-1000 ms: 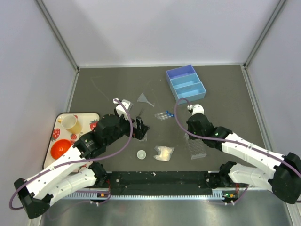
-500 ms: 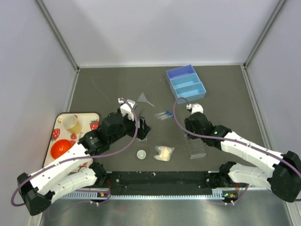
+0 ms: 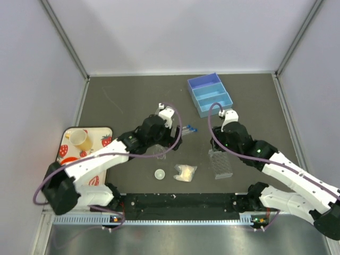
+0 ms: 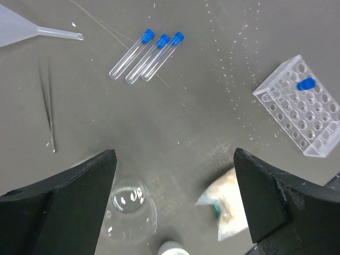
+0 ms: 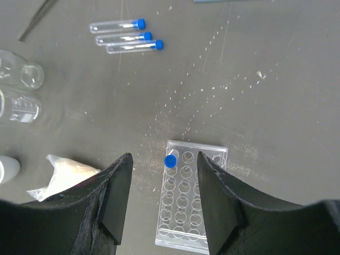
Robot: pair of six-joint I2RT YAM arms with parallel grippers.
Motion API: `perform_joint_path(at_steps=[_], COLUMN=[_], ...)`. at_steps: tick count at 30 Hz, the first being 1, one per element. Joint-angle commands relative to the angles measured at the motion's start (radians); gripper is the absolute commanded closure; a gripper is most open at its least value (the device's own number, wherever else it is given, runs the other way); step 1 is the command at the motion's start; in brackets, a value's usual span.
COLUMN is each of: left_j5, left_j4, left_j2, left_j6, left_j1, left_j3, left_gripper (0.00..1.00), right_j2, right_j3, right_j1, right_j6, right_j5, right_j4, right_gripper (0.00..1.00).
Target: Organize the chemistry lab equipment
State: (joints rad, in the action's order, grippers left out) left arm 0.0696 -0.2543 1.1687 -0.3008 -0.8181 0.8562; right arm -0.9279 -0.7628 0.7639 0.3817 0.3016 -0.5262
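Three blue-capped tubes lie side by side on the dark table. The clear rack holds one blue-capped tube upright in a corner hole. My right gripper hovers over that rack, open, holding nothing. My left gripper is wide open above the small clear flask. The pale packet and the white dish lie just nearer the arm bases.
A clear funnel and thin tweezers lie left of the tubes. Blue bins stand at the back right. The strawberry-print tray with a yellow cup is at the left edge. A small beaker stands beside the flask.
My right gripper has opened and left the blue-capped tube standing in the rack. My left arm has swung forward and right toward the loose tubes, still open.
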Motion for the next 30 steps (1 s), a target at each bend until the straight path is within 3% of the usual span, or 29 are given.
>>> perform_joint_path(at_steps=[1, 8, 17, 30], left_j5=[-0.031, -0.119, -0.139, -0.142], left_j4=[0.072, 0.154, 0.155, 0.150], left_j2=[0.184, 0.432, 0.635, 0.740], left_j6=[0.029, 0.060, 0.078, 0.071], left_j1=[0.000, 0.002, 0.010, 0.056], left_j3=[0.117, 0.204, 0.345, 0.403], left_gripper=[0.04, 0.08, 0.27, 0.32], right_j2=[0.084, 0.182, 0.222, 0.230], right_j3=[-0.067, -0.075, -0.064, -0.063], right_j1=[0.012, 0.012, 0.012, 0.012], right_j6=[-0.026, -0.038, -0.033, -0.037], right_j5=[0.033, 0.022, -0.015, -0.032], right_j4=[-0.058, -0.115, -0.126, -0.123], right_gripper=[0.47, 0.46, 0.46, 0.46])
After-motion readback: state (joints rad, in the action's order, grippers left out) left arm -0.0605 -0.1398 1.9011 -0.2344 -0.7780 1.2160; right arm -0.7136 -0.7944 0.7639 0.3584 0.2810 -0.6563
